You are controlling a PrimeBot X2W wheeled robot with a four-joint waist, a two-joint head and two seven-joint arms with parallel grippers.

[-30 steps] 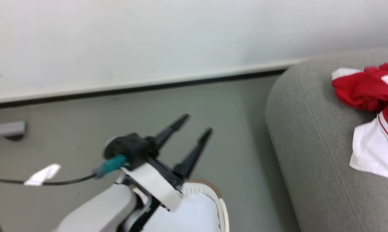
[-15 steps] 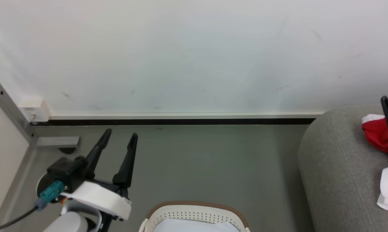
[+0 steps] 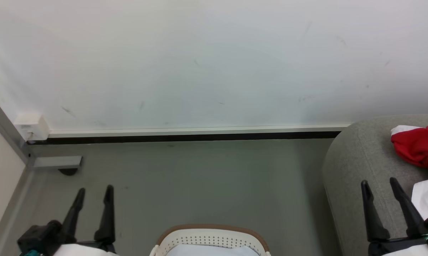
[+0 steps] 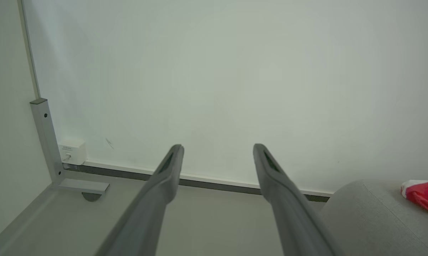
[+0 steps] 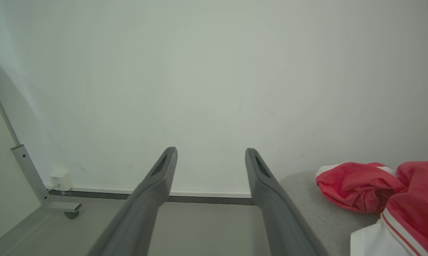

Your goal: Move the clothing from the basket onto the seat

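Red and white clothing [image 3: 418, 147] lies bunched on the grey seat [image 3: 356, 170] at the right edge of the head view; the right wrist view shows the same clothing [image 5: 356, 186] on the seat [image 5: 306, 199]. The cream basket [image 3: 210, 237] with its brown rim peeks up from the bottom centre, pale cloth [image 3: 210, 250] inside it. My left gripper [image 3: 94, 192] stands open at the lower left with nothing between its fingers. My right gripper [image 3: 378, 184] is open at the lower right, in front of the seat. Both wrist views show open, bare grippers [image 4: 217, 147] [image 5: 210, 151].
A white wall and dark baseboard [image 3: 185, 137] run across the back. A grey metal frame post with a foot and caster [image 3: 57, 163] and a small white wall box [image 3: 30, 126] stand at the left. Grey floor [image 3: 206, 177] lies between basket and wall.
The camera has swung left and tilted, so the whole scene shifted. My left gripper has dropped to the lower left, and my right gripper has come into the lower right; both stay open.
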